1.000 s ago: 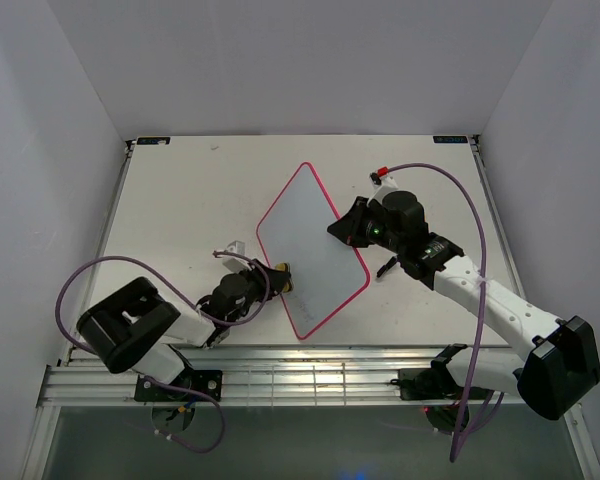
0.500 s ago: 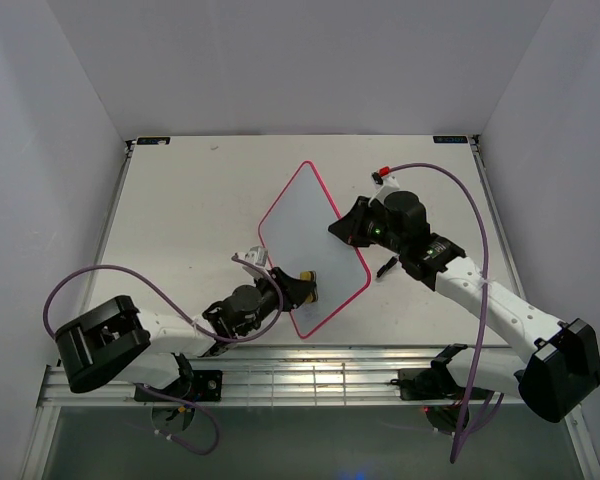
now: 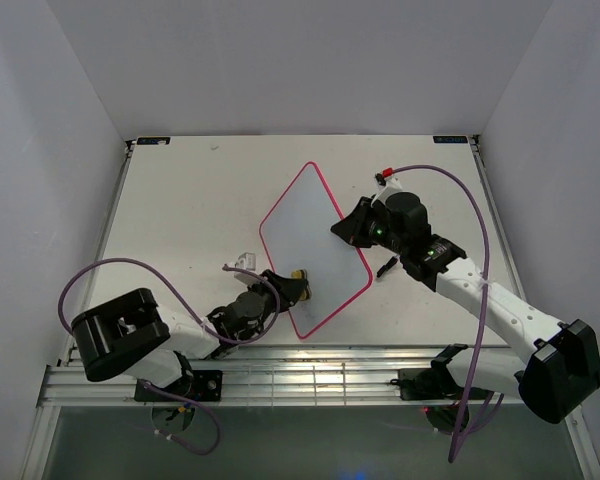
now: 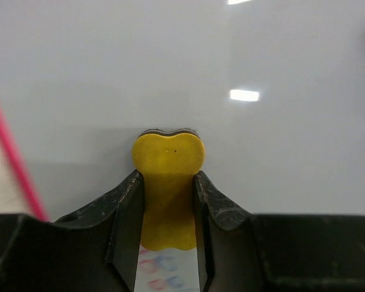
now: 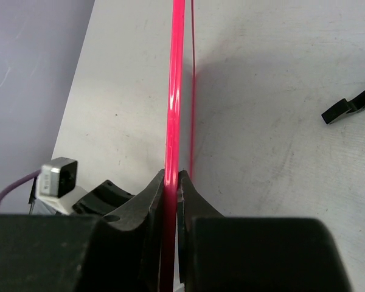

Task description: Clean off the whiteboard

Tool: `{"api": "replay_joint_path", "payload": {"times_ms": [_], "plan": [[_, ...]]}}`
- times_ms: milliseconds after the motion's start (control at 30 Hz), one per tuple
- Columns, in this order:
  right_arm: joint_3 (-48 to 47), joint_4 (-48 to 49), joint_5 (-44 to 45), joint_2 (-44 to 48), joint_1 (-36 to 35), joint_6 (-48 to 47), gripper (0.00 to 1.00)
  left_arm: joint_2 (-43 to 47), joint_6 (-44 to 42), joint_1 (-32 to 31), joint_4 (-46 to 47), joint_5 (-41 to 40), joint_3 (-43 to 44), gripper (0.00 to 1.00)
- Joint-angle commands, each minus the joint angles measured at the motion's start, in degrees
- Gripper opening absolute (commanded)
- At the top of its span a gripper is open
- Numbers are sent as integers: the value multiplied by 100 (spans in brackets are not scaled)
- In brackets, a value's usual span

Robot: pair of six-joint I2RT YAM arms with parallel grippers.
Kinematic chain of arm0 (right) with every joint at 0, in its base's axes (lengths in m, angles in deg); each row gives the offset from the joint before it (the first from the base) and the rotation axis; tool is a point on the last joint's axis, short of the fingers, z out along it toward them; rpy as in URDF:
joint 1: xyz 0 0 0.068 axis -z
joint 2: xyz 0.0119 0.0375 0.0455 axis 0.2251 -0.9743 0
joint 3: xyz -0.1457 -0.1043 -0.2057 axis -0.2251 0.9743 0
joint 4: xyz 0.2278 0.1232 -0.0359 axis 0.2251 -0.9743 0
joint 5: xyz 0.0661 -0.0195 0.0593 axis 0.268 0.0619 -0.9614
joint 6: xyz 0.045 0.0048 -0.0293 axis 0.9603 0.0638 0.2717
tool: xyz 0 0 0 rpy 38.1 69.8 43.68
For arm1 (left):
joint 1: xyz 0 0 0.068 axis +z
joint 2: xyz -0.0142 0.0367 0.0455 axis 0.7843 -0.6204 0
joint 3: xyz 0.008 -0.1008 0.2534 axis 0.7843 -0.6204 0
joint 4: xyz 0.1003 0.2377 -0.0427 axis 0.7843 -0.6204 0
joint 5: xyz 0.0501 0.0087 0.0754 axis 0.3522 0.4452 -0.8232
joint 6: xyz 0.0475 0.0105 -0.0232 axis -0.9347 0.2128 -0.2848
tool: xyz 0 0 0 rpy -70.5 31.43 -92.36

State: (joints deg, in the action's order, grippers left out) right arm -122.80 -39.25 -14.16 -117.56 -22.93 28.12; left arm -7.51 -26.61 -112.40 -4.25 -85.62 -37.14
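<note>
The whiteboard [image 3: 310, 235], glossy white in a thin pink frame, is held up at a tilt over the middle of the table. My left gripper [image 3: 294, 288] is over its near-left part, shut on a small yellow eraser [image 4: 168, 164] that rests against the white surface [image 4: 231, 61]. Faint pink and blue writing [image 4: 164, 267] shows just behind the eraser, between the fingers. My right gripper [image 3: 344, 229] is shut on the board's right edge; its wrist view has the pink frame [image 5: 175, 91] running edge-on between the jaws [image 5: 171, 182].
A small black foot piece [image 3: 385, 267] lies on the table right of the board, also the black foot piece [image 5: 353, 104] in the right wrist view. The board's pink frame [image 4: 12, 158] runs just left of the eraser. White walls enclose the table on three sides.
The left gripper carried the eraser from the board's left edge rightward onto the white surface, then slid back a little to the left. The right gripper and the board stayed put.
</note>
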Motion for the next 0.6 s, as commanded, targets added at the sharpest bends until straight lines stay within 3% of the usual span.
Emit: {"api": "replay_joint_path", "payload": {"times_ms": [0, 133, 267, 567], "plan": [[-52, 1163, -991, 168, -387, 494, 8, -641, 729, -121, -1420, 403, -497, 0], [-60, 1145, -815, 151, -378, 450, 8, -712, 810, -121, -1403, 394, -559, 0], [-60, 1110, -709, 80, -378, 450, 8, -581, 231, -156, -1236, 587, -305, 0], [19, 1084, -481, 45, -378, 450, 8, 175, -359, -938, -1798, 412, 697, 0]]}}
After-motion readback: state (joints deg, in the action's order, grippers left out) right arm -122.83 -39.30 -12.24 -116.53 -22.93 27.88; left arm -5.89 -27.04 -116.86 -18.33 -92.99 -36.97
